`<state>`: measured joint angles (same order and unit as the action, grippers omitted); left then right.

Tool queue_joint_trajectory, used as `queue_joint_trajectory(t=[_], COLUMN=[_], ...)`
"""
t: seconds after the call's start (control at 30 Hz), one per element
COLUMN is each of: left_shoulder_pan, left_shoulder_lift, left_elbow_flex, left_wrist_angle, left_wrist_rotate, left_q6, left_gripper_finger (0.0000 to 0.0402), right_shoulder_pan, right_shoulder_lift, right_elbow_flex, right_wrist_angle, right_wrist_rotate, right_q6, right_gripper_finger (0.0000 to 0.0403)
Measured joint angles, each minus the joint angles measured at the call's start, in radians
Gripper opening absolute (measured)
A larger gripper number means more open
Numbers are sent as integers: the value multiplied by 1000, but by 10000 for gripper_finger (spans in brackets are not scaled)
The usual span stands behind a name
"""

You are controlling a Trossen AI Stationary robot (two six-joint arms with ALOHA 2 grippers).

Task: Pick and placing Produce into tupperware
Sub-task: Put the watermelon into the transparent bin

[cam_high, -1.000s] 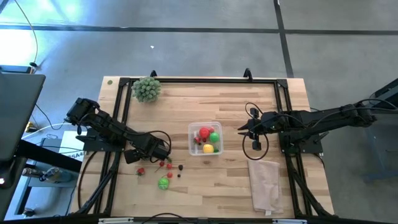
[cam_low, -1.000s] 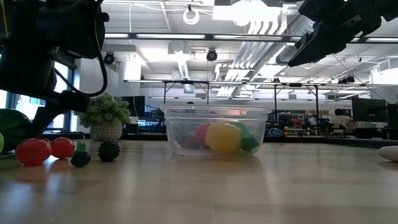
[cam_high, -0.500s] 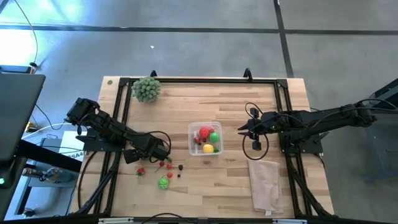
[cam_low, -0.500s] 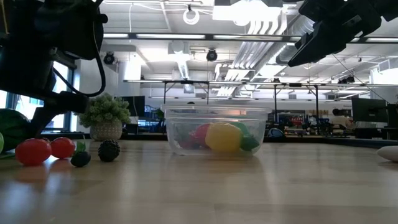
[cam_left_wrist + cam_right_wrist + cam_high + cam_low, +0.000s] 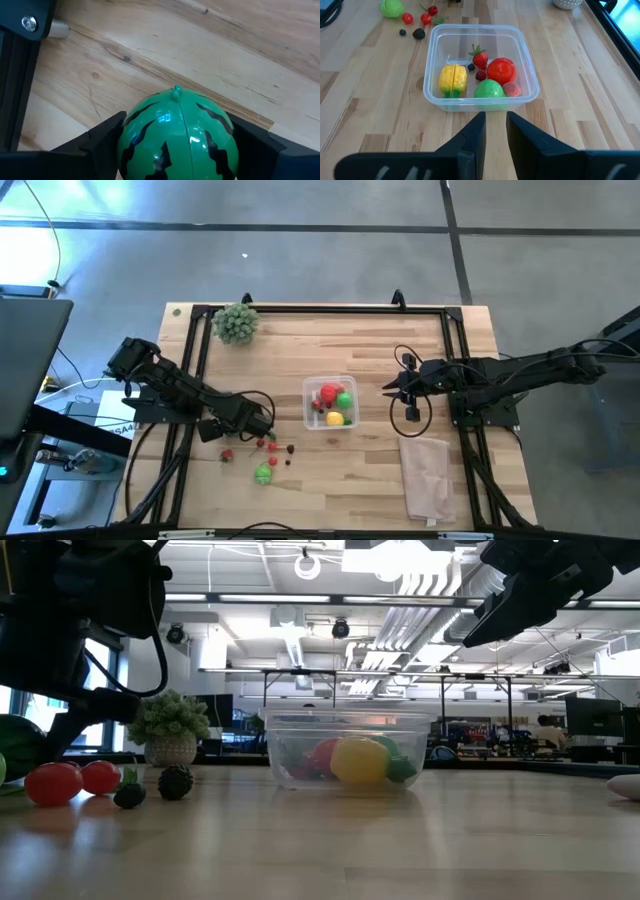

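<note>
My left gripper [image 5: 262, 421] is at the table's left-middle, shut on the dark-striped green ball [image 5: 177, 132], which also shows at the low view's left edge [image 5: 18, 745]. The clear tupperware [image 5: 330, 402] stands mid-table holding a yellow piece [image 5: 453, 79], a red one [image 5: 501, 70], a green one [image 5: 489, 90], a strawberry and berries. A green fruit [image 5: 263, 474], small red pieces [image 5: 272, 446] and dark berries [image 5: 291, 449] lie loose on the wood near the left gripper. My right gripper [image 5: 388, 390] hovers right of the tupperware, its fingers a narrow gap apart, touching nothing. My left gripper pinches the striped green ball between its two fingers [image 5: 107, 132], one on each side of its widest part [image 5: 131, 135]. The fingers come from above, slanting down. The ball rests on the table.
A bushy pale-green plant [image 5: 236, 323] stands at the far left corner. A folded beige cloth [image 5: 426, 476] lies near the right front. A black frame [image 5: 320, 308] runs along the table's edges. Bare wood lies between the tupperware and the near edge.
</note>
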<state>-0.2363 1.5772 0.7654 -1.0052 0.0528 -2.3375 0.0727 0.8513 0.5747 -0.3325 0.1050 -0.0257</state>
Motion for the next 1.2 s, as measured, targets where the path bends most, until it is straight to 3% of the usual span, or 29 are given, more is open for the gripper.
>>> queue_joint_trajectory(t=[0.57, 0.7, 0.83, 1.0, 1.2], left_shoulder_pan=[0, 0, 0, 0, 1], left_shoulder_lift=[-26, -60, -84, -99, -99], left_elbow_flex=[24, 80, 158, 282, 455], left_wrist_angle=[-37, -109, -171, -243, -293], left_wrist_rotate=[-43, -119, -228, -420, -626], left_q6=[4, 32, 38, 99, 259], left_gripper_finger=[279, 294, 286, 278, 299], right_shoulder_pan=[0, 0, 0, 0, 0], right_shoulder_lift=[0, 0, 0, 0, 0], right_elbow_flex=[0, 0, 0, 0, 0], right_wrist_angle=[0, 0, 0, 0, 0], right_wrist_rotate=[0, 0, 0, 0, 0], right_q6=[0, 0, 0, 0, 0], right_gripper_finger=[67, 67, 67, 67, 67])
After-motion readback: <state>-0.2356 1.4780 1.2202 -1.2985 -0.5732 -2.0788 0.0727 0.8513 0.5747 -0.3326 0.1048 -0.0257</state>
